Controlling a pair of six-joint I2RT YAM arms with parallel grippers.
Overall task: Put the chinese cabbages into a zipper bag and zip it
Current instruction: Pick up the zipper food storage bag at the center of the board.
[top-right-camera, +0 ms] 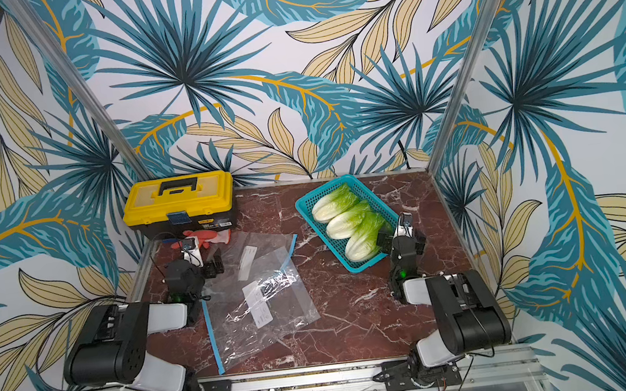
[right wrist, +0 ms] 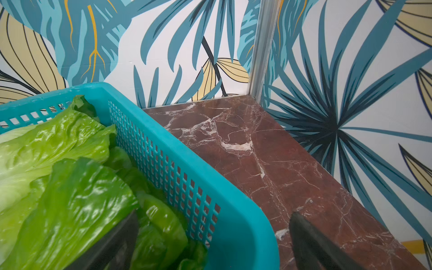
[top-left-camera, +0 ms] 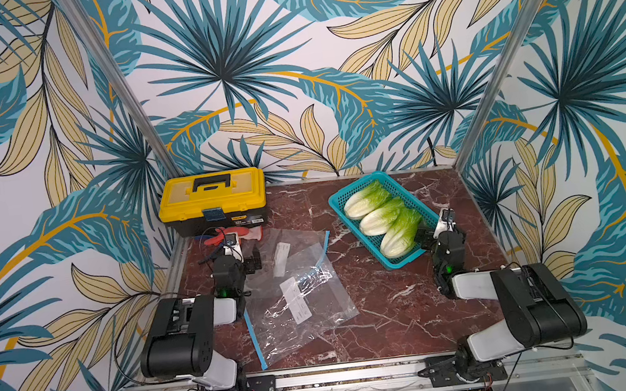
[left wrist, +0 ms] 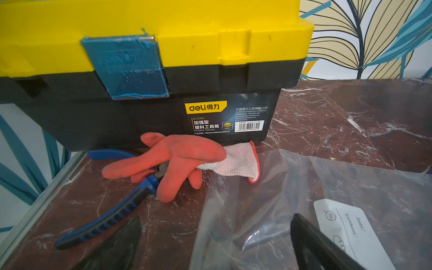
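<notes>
Three chinese cabbages (top-left-camera: pixel 381 217) (top-right-camera: pixel 347 220) lie side by side in a teal basket (top-left-camera: pixel 401 263) (top-right-camera: pixel 354 265) at the back right, white bases toward the table's middle. Two clear zipper bags (top-left-camera: pixel 301 289) (top-right-camera: pixel 267 300) with blue zip strips overlap flat on the left half. My right gripper (top-left-camera: pixel 424 235) (right wrist: pixel 214 217) is open astride the basket's (right wrist: pixel 233 210) near right wall, one finger over the green leaves (right wrist: pixel 70 187), the other outside. My left gripper (top-left-camera: pixel 250 261) (left wrist: pixel 216 224) is open and low over the far bag's (left wrist: pixel 304 187) left edge, holding nothing.
A yellow and black toolbox (top-left-camera: pixel 212 199) (left wrist: pixel 149 46) stands at the back left. A red glove (top-left-camera: pixel 244 234) (left wrist: pixel 177 159) and blue-handled pliers (left wrist: pixel 105 224) lie in front of it, just beyond my left gripper. Patterned walls enclose the marble table (top-left-camera: pixel 394 307) on three sides.
</notes>
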